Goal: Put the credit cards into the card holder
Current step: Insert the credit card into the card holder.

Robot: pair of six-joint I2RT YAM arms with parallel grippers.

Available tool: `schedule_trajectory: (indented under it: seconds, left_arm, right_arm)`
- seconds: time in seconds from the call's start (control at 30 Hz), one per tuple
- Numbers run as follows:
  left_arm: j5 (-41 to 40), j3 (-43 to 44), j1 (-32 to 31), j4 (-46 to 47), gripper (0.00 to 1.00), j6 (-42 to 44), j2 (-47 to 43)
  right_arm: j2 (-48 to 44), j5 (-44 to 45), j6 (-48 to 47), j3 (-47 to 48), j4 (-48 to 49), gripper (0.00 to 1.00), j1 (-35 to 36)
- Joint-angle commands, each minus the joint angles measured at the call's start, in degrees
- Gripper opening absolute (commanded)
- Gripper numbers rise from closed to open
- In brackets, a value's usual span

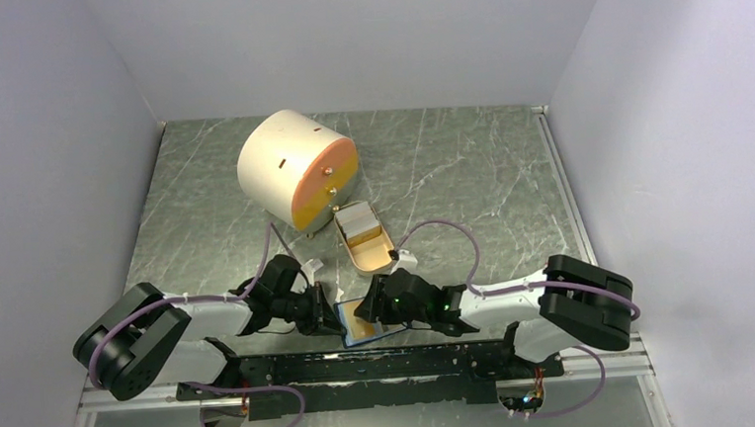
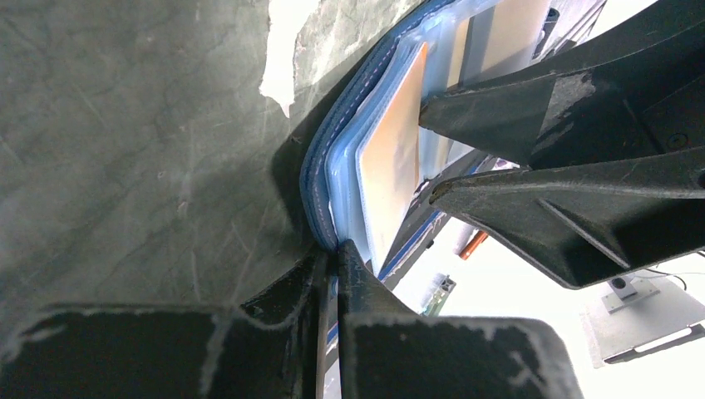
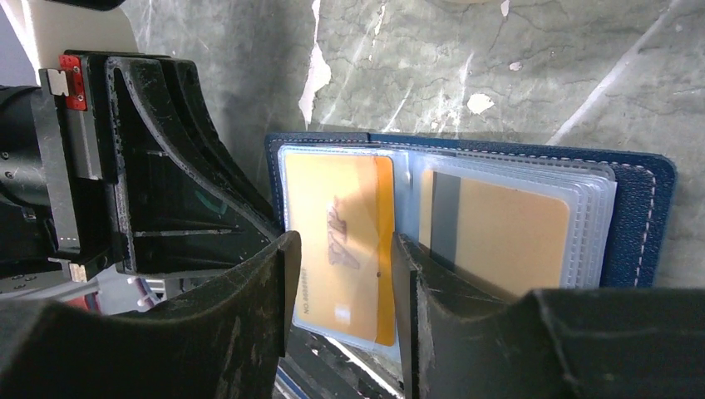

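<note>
The left end effector [image 2: 335, 253] is pressed together, pinching one edge of the dark blue folding card holder [image 3: 640, 208]. The holder lies open at the near edge of the marbled grey-green surface [image 1: 450, 169], between the two arms. The right end effector [image 3: 345, 278] is spread, its fingers [image 3: 266, 287] standing either side of a clear plastic sleeve [image 3: 399, 179] with an orange card [image 3: 341, 216] in it. The whitish-grey credit cards [image 1: 357, 222] sit in a tan oval dish [image 1: 374, 258] farther back, just beside a big cream cylinder with an orange face [image 1: 281, 160].
</note>
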Motion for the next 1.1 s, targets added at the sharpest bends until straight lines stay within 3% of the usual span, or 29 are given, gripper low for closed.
schedule_trajectory:
  seconds: [0.0, 0.27, 0.83, 1.07]
  left_arm:
    - [1.1, 0.7, -0.4, 2.8, 0.09, 0.1, 0.1]
    - [1.0, 0.6, -0.4, 2.8, 0.09, -0.2, 0.2]
    - [1.5, 1.1, -0.6, 2.9, 0.09, -0.6, -0.7]
    - [4.5, -0.2, -0.6, 6.6, 0.26, -3.0, -2.1]
  right_arm:
    - [0.7, -1.0, 1.3, -1.1, 3.5, 0.47, 1.1]
    - [-3.7, -0.6, 2.9, -4.9, 6.7, 0.44, 1.1]
    - [0.4, -4.2, 3.5, -5.7, 13.9, 0.37, 1.1]
    - [-6.1, 0.1, 2.8, -6.9, 5.8, 0.39, 1.0]
